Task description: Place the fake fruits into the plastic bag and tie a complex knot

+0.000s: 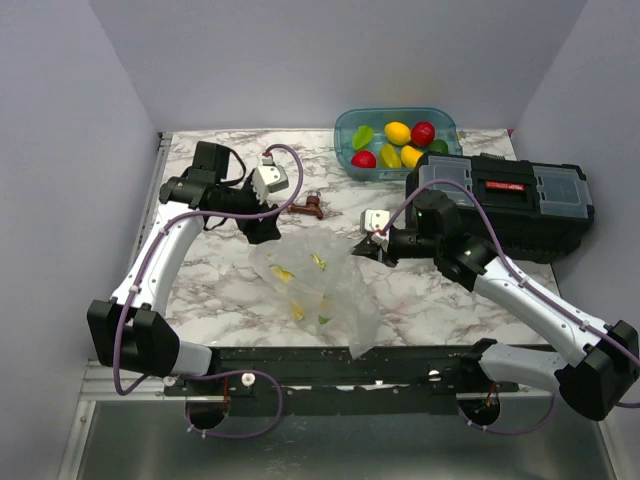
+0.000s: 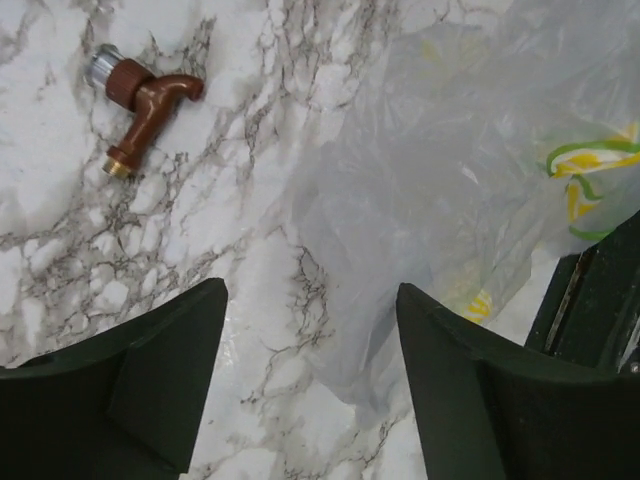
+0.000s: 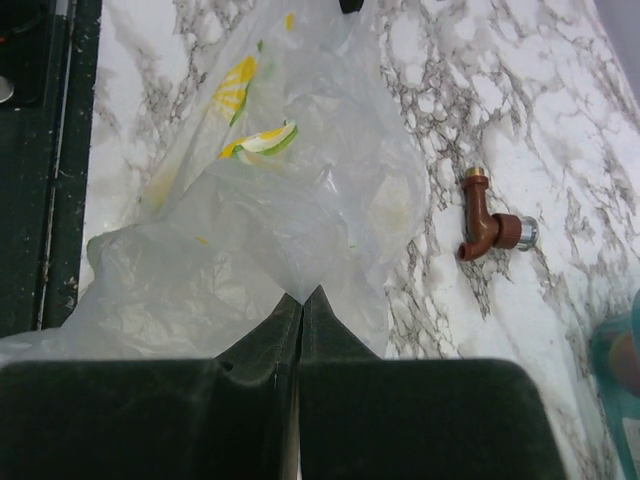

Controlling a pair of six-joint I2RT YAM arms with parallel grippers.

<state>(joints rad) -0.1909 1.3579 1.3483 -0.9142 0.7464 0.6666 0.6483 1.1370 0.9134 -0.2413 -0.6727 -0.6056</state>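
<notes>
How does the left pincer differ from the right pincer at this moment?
The left pincer is open; the right pincer is shut. The left pincer grips nothing and hovers over an edge of the plastic bag, while the right pincer pinches the bag's film. Both are dark and face the bag.

Left gripper [image 2: 310,292] agape, right gripper [image 3: 301,297] closed.

Right hand [image 3: 302,297] tight on the plastic bag [image 3: 300,190], brown tap [image 3: 487,222] nearby.

Clear plastic bag [image 1: 315,285] with yellow-green prints; white-grey marbled table [image 1: 220,290]
</notes>
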